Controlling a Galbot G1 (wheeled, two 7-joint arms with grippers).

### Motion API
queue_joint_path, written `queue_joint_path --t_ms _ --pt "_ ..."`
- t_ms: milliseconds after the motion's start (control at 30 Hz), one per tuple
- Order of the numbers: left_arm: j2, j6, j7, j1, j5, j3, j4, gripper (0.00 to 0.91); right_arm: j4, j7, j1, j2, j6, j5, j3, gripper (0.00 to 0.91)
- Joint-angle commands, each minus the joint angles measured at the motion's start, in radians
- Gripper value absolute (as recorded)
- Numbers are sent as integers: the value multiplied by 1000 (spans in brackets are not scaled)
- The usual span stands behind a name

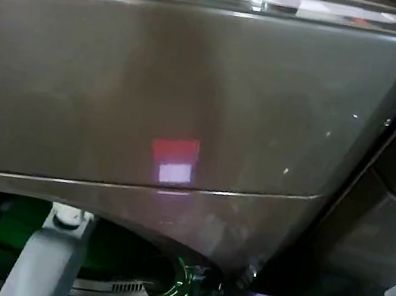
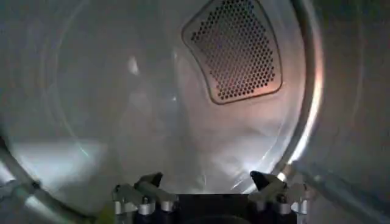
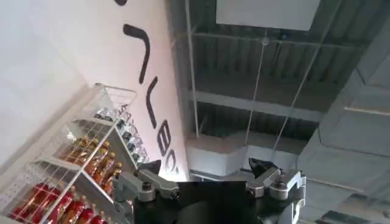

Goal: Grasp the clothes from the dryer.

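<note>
Reaching is plainly the business here: the left arm [image 1: 48, 256] runs through the round mouth of the dryer [image 1: 183, 99], so the left pincer [image 2: 210, 182] sits deep in the drum, fingers spread with nothing between them, facing the perforated vent [image 2: 234, 52]. No clothes lie ahead of it (perhaps lower down). The right pincer [image 3: 207, 176] idles open, pointed at the ceiling.

The head camera looks down, very near the dryer [image 1: 183, 99] front. The left wrist camera faces the drum's rear wall from inside; the right wrist camera faces up at a ceiling [image 3: 274, 79].
</note>
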Motion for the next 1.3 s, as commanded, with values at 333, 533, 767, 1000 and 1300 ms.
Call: queue_joint_path --t_ms 333,533,767,1000,1300 --pt "6 84 284 -240 99 70 337 907 1 -3 4 5 1 -2 -3 907" --pt "27 34 502 -309 286 150 451 907 4 -3 9 5 2 -4 -11 907" --pt "43 -116 697 -363 466 263 566 907 3 -3 5 5 3 -4 -9 907" --pt "48 -319 802 -448 508 382 722 907 4 -4 2 6 3 -5 -9 907" --pt "51 -442 908 -546 679 505 833 907 10 -5 3 11 3 -5 -14 907"
